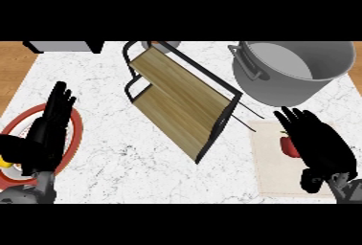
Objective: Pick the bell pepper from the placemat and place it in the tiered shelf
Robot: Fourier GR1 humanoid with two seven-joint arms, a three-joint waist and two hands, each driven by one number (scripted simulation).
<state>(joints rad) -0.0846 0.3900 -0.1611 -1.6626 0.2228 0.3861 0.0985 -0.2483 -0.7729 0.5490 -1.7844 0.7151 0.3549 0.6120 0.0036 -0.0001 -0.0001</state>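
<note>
I am at the pick-up step. My right hand (318,148) hangs over the placemat (270,178) with its fingers straight and released, holding nothing. The bell pepper (286,146) sits on the placemat, its red side showing at the inner edge of my fingers. I can't tell whether they touch it.

Next, I judge, I need to bring my fingers and thumb round the pepper, lift it straight off the mat, and carry it inward to the shelf (180,112), which stands slantwise in the middle of the counter (127,162).

The shelf's dark frame comes close to the placemat's far left corner, so the way across is short, but I must clear that rail before I come down on a wooden tier. The big grey pot (283,81) stands just beyond the mat, crowding the far side. My left hand (46,129) rests open above the red-rimmed plate (73,139) at the left, well apart from all this.
</note>
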